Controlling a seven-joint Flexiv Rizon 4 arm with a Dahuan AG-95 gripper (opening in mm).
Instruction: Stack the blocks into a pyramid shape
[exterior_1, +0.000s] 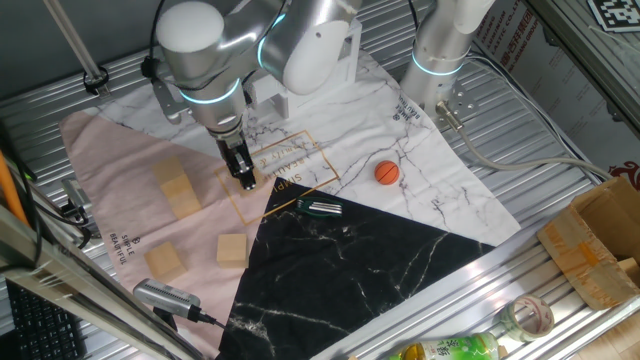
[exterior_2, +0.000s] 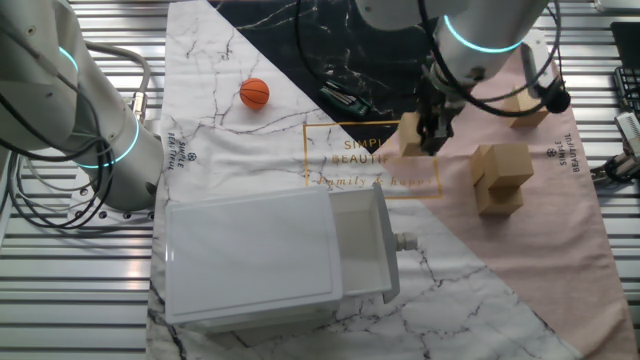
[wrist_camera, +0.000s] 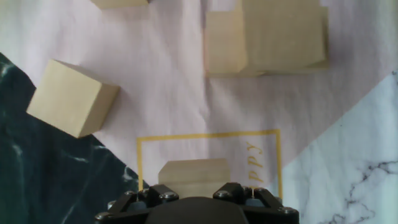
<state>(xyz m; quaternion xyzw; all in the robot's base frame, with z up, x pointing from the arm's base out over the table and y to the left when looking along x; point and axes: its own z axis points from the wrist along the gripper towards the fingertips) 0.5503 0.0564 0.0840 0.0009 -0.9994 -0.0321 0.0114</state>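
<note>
Pincer (exterior_1: 246, 181) low over the desk, open beside a block (exterior_2: 409, 135) — I'd say light, stiff wood, best gripped on flat sides. Other fixed view: stacked blocks (exterior_2: 500, 177) nearby. Hand view: loose block (wrist_camera: 71, 98) left.

Gripper (exterior_1: 245, 180): stood low over the gold-framed print at frame centre, a block (exterior_2: 409, 134) just beside its fingers.
Block cluster (exterior_1: 177, 187): stacked left of centre on the pink cloth, near the gripper; blocked passage on that side.
Loose blocks (exterior_1: 232, 249): two lay lower left, apart from each other, with a bare pink lane between them.
White drawer unit: filled the lower middle of the other fixed view, walling that edge.
Orange ball (exterior_1: 387, 172): lay right of centre, well apart; open marble around it.
Black cloth (exterior_1: 350, 270): lower centre, open apart from a small dark-green tool (exterior_1: 320, 208) at its upper edge.
</note>
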